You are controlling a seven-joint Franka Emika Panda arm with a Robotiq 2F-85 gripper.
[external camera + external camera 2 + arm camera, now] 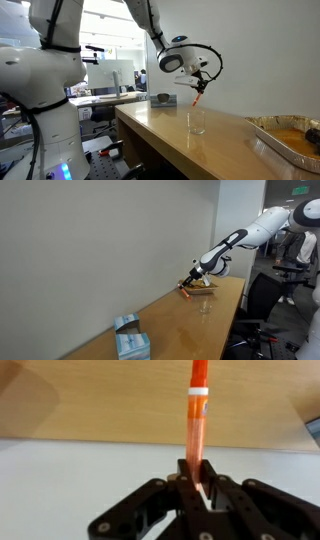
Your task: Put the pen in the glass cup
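My gripper (pixel 200 88) is shut on the red-orange pen (pixel 197 99) and holds it in the air, tip pointing down, above and to one side of the clear glass cup (pixel 197 122) on the wooden table (pixel 170 135). In the wrist view the pen (pixel 197 420) sticks out from between my closed fingers (pixel 196 478) over the table top. In an exterior view my gripper (pixel 192 278) holds the pen (pixel 185 290) near the table's far end; the cup is small but can be made out there.
A metal tray (pixel 285 135) lies on the table beyond the cup and also shows in an exterior view (pixel 203 287). A greyish boxy container (pixel 163 98) sits at the table's far end. A blue-white box (pixel 130 340) stands on the near end. The wall runs along the table.
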